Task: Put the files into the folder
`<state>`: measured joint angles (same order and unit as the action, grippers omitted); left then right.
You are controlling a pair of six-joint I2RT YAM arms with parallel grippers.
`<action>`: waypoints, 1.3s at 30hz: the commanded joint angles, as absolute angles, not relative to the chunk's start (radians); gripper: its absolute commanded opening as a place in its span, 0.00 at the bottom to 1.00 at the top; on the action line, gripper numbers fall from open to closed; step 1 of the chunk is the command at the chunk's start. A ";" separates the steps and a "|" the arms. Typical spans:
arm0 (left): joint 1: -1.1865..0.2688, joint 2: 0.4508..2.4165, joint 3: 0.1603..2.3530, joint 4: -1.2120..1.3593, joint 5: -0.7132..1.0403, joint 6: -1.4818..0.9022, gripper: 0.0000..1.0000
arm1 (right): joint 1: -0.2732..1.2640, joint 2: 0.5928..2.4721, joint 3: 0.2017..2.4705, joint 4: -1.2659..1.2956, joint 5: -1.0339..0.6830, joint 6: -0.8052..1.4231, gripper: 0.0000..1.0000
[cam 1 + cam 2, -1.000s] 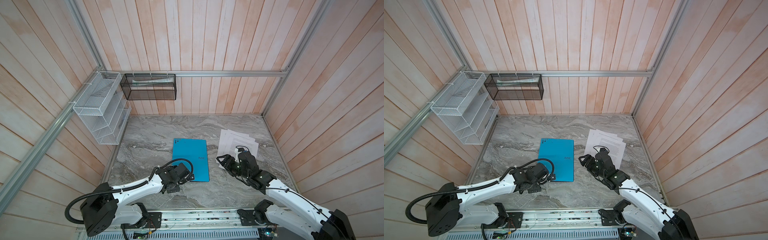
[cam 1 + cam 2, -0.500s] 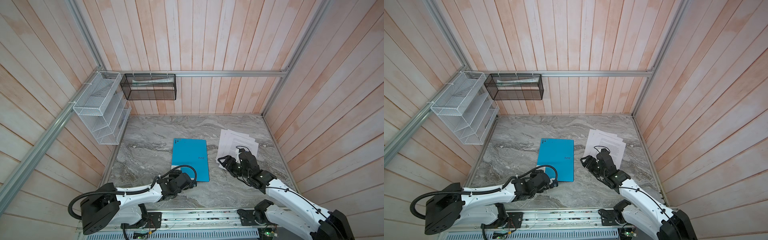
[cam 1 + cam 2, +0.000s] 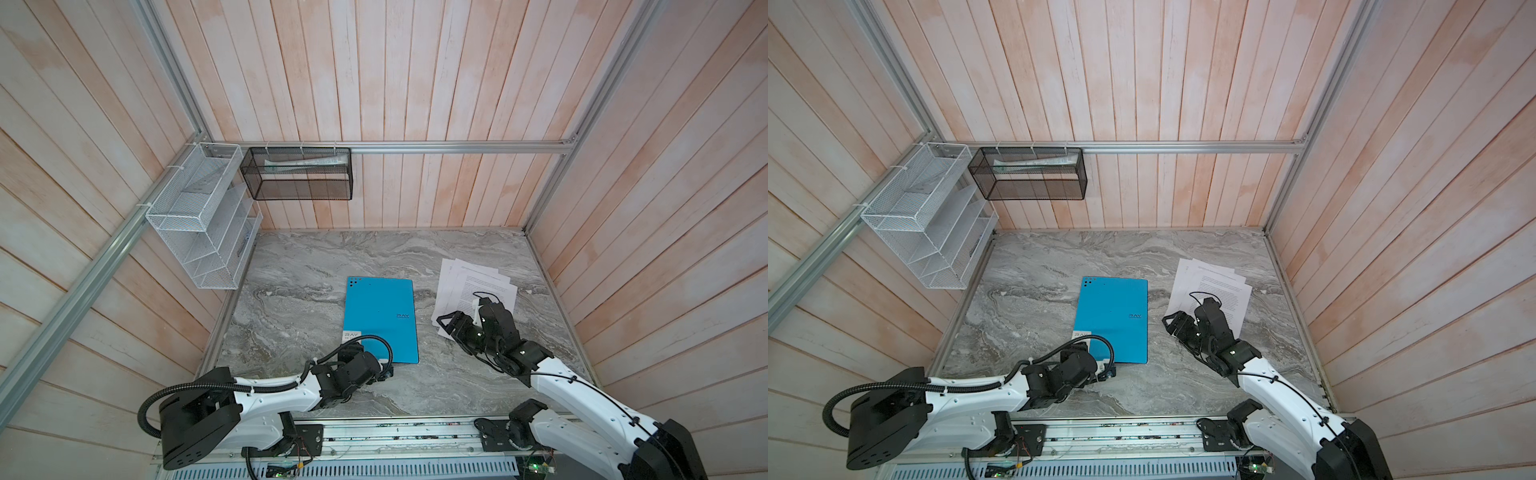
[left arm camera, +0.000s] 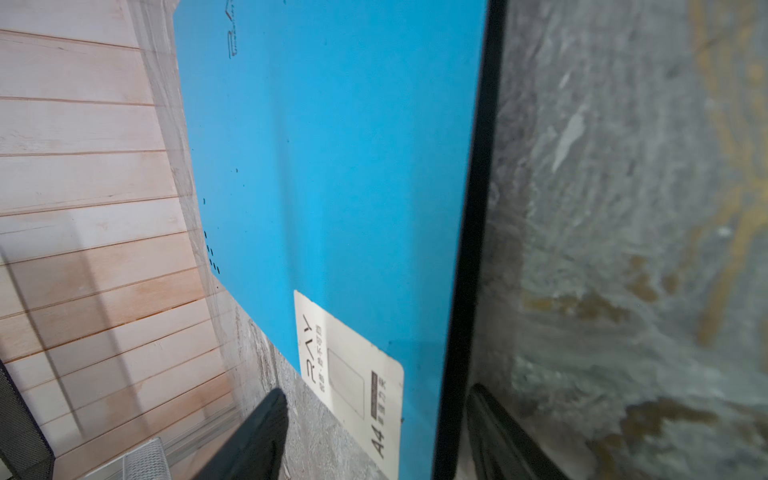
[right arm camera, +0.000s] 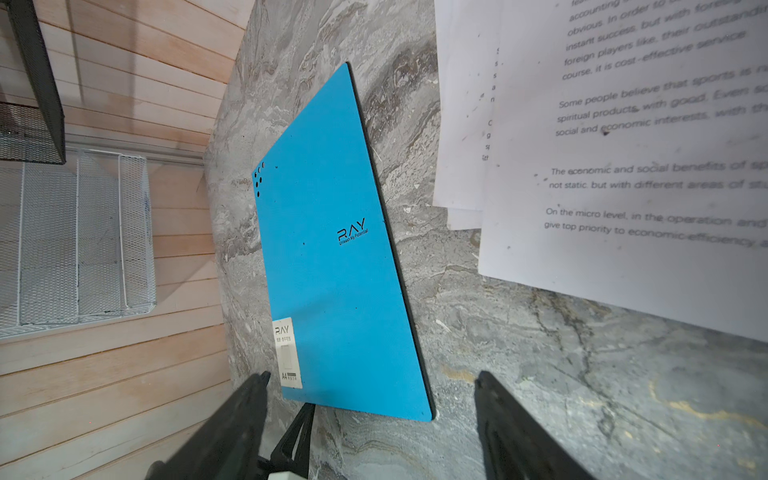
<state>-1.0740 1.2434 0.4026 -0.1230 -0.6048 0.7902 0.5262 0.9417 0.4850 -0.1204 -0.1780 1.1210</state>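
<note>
Change over the last second: left claw (image 4: 376, 392) has sunk low and slid to the near short edge of the folder (image 3: 380, 316), jaws drawing narrower but still apart. Reads as the start of prising the cover up; nothing filed so far. That folder lies closed and flat, mid-tabletop (image 3: 311, 257). Its black near edge runs through the left claw's gap, contact unclear. Loose files (image 3: 478, 282) sit fanned, apart to its right. Empty right claw (image 5: 372, 376) hangs wide by their near corner.
</note>
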 commanded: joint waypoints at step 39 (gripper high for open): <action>-1.084 1.202 0.386 -0.029 -0.706 0.635 0.00 | 0.549 1.374 0.610 0.191 -0.608 0.966 0.77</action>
<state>-1.0832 1.2152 0.3683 -0.0105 -0.7155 0.6758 0.5232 1.3201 0.5270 0.1181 -0.5243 1.0122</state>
